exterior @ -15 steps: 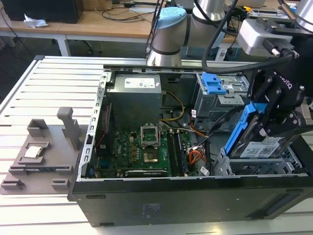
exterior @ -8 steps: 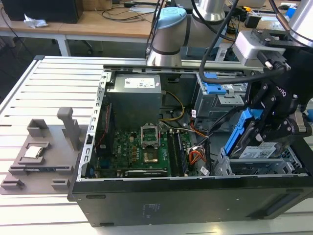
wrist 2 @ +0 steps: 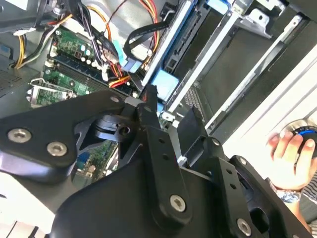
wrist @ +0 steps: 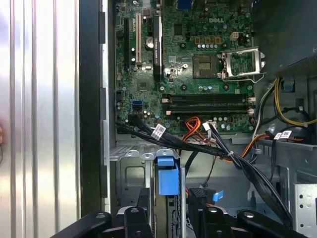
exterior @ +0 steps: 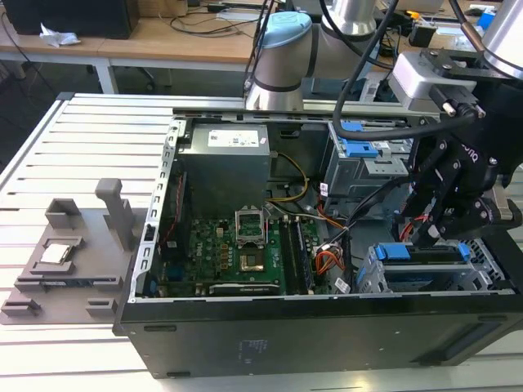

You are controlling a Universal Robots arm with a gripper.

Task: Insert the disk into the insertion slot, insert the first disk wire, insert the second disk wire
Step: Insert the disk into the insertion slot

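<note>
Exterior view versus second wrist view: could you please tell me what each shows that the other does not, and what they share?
Exterior view: a grey plastic fixture tray on the pale slatted metal table, and the arm's pale blue-capped joint.
Second wrist view: a person's hand resting on a round blue-ringed object beyond the case.
Both: the green motherboard, the orange-red wire bundle, and the black pincer.
</note>
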